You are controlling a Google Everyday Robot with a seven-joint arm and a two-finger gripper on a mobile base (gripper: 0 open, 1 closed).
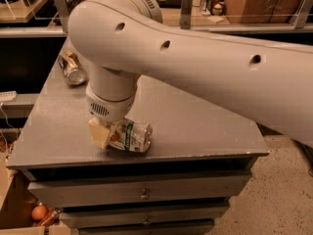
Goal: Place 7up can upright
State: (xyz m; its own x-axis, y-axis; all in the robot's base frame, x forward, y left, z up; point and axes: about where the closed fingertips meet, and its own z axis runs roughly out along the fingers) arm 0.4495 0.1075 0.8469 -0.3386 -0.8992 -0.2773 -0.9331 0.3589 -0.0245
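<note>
Down front, drawers (142,195) under a grey cabinet top (205,131). Near its front edge, on its side, 7up can (131,136), silver end rightward. Right at its left end, gripper (102,133), low over the top; clamped or apart, cannot tell. Farther back left, brown-and-silver can (72,68), also lying down.

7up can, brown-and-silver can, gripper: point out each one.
7up can (132,136): camera view, its green-and-white side wall.
brown-and-silver can (72,68): camera view, its side wall.
gripper (105,133): camera view, cream tip at the 7up can's left end.
</note>
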